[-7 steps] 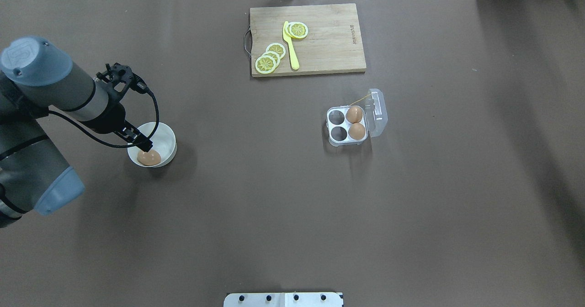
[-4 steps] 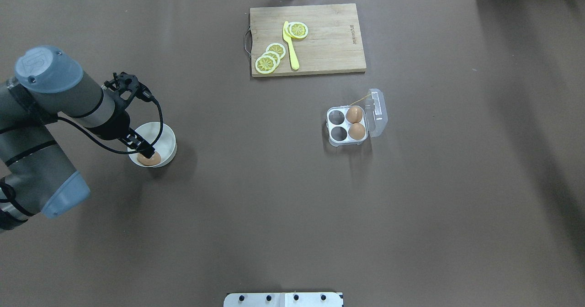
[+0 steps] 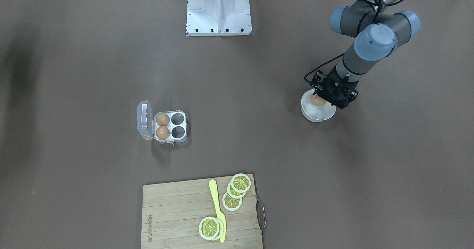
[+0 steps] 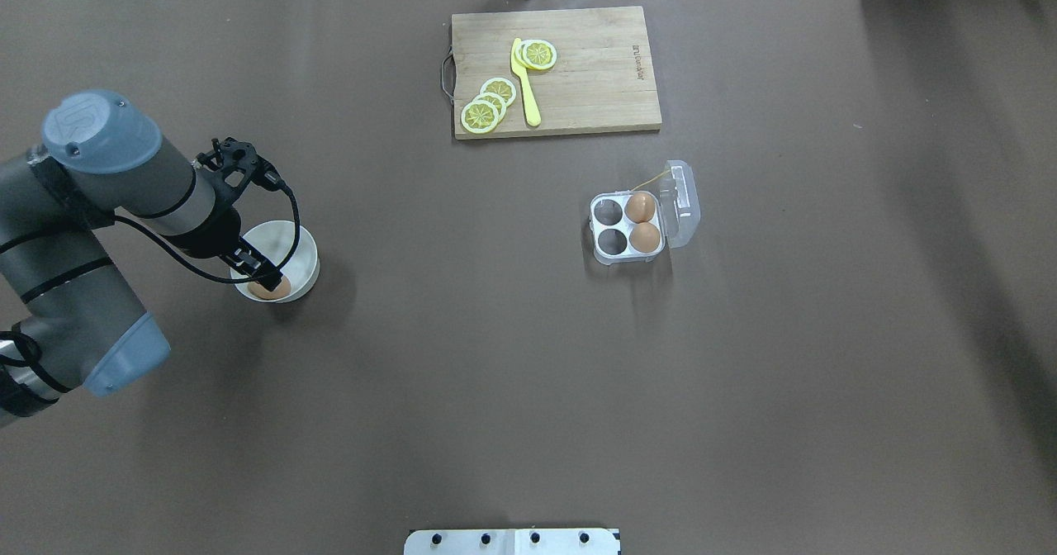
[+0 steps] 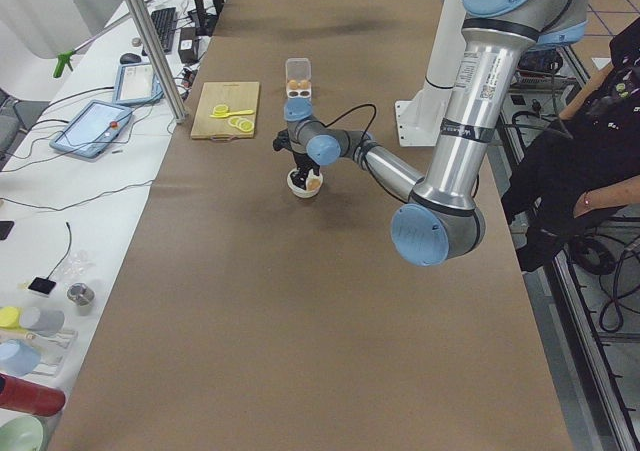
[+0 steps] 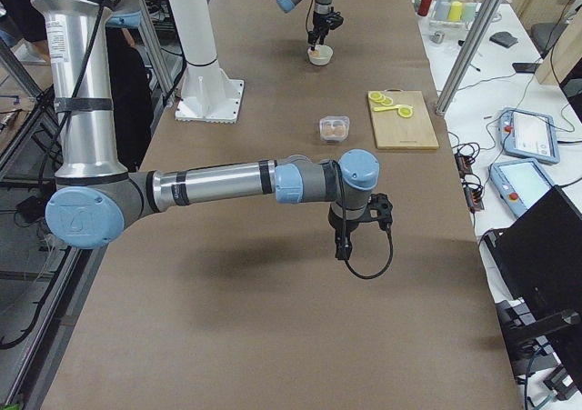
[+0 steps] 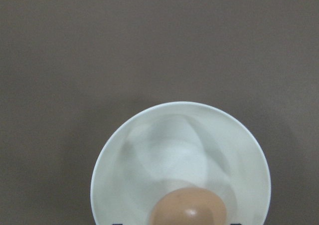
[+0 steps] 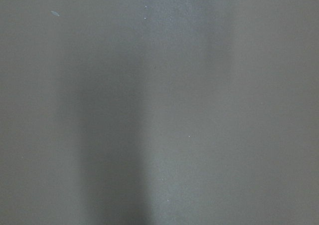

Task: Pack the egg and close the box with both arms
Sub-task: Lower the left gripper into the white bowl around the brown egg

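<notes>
The egg (image 4: 271, 290) lies in the bowl (image 4: 308, 249) at the left. The box (image 4: 612, 244) stands well to its right. Farther back is the cutting board (image 4: 594, 92), with slices (image 4: 481, 115) and a knife (image 4: 529, 102) on it.

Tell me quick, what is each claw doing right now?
Left gripper: open, straddling the egg in the bowl.
Right gripper: empty, held above the bare table; whether it is open or closed cannot be told, as it shows only in a side view.

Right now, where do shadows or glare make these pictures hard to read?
Left wrist view: a small glare spot on the egg, soft grey shadows inside the bowl. Right wrist view: only table, crossed by a broad dark shadow band. Overhead view: the table's right side lies in shadow.
</notes>
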